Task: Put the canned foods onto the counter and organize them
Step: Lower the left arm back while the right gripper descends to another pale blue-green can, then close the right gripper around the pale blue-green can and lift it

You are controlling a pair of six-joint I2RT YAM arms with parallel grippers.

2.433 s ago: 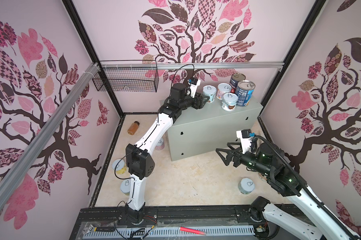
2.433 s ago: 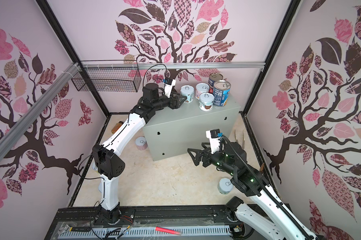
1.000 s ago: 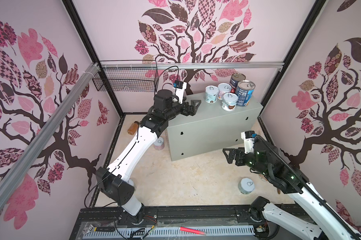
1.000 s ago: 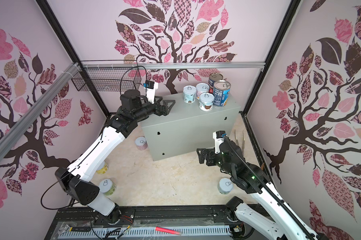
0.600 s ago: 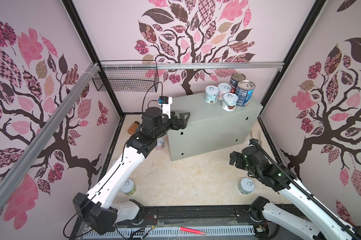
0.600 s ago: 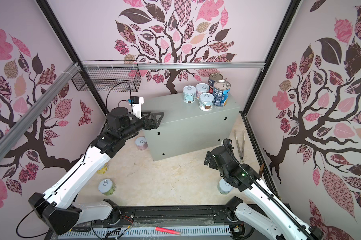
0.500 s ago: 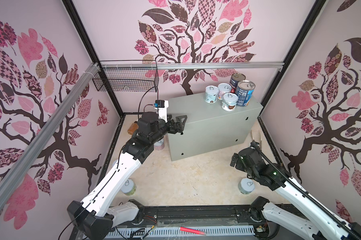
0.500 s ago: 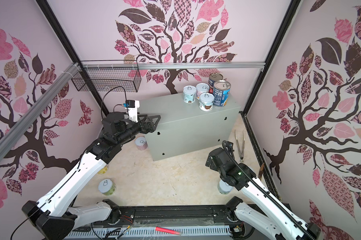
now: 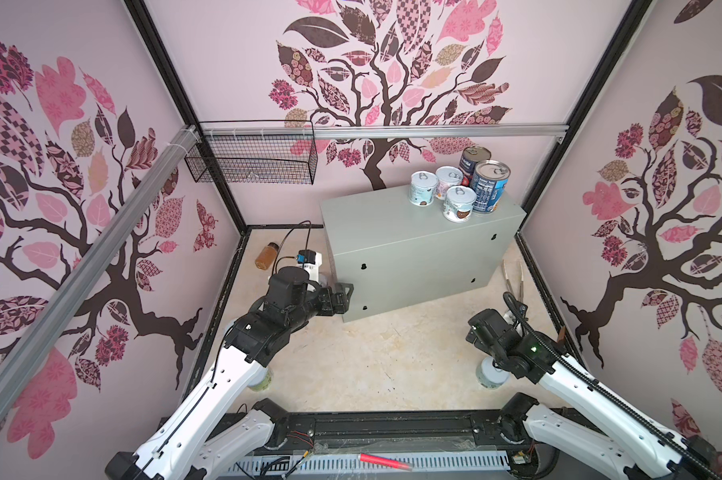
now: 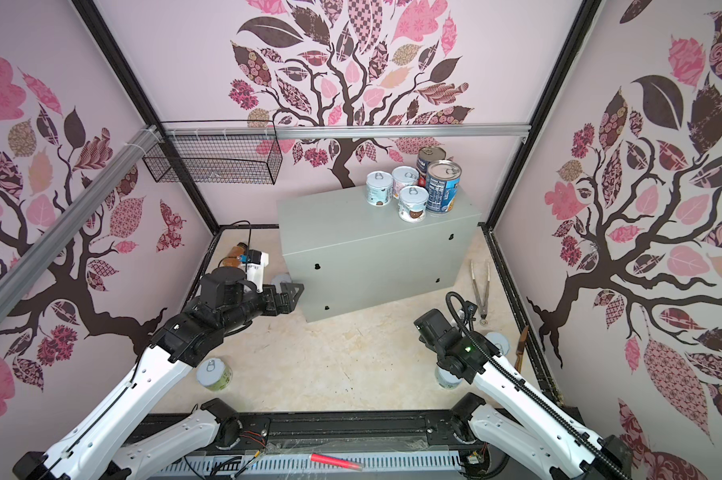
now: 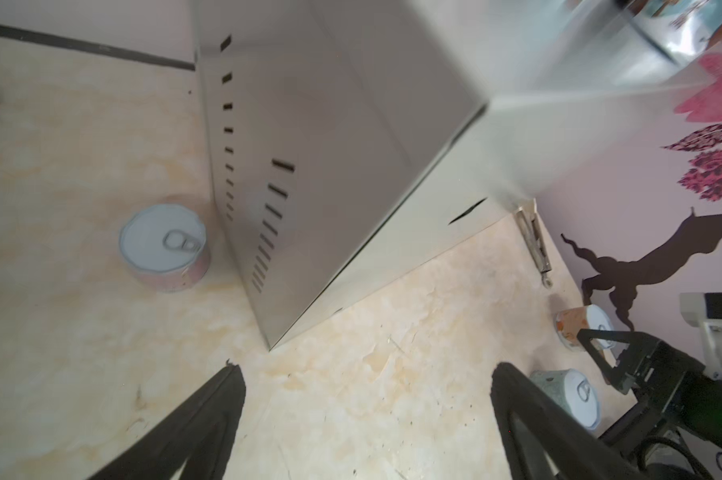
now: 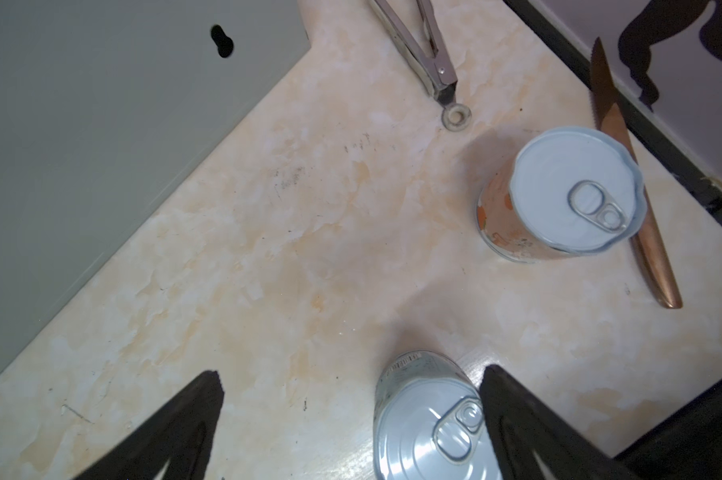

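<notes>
The counter (image 9: 413,232) is a grey metal box at the back right, and several cans (image 9: 459,189) stand on its right end in both top views. My left gripper (image 9: 345,295) hangs open and empty by the counter's front left corner. A pink can (image 11: 164,247) stands on the floor beside the counter's slotted side. A green can (image 10: 214,374) stands by my left arm. My right gripper (image 12: 351,390) is open over a pale-green can (image 12: 430,419), which stands close to one finger. An orange can (image 12: 558,195) stands just beyond.
Metal tongs (image 9: 513,276) and a copper knife (image 12: 625,166) lie by the right wall. An amber bottle (image 9: 266,255) lies in the back left corner. A wire basket (image 9: 251,160) hangs on the back rail. A red pen (image 9: 384,459) lies on the front frame.
My left arm has pulled back off the counter top and dropped beside its front left corner, still open. My right arm has swung down over the cans on the floor at the front right.
</notes>
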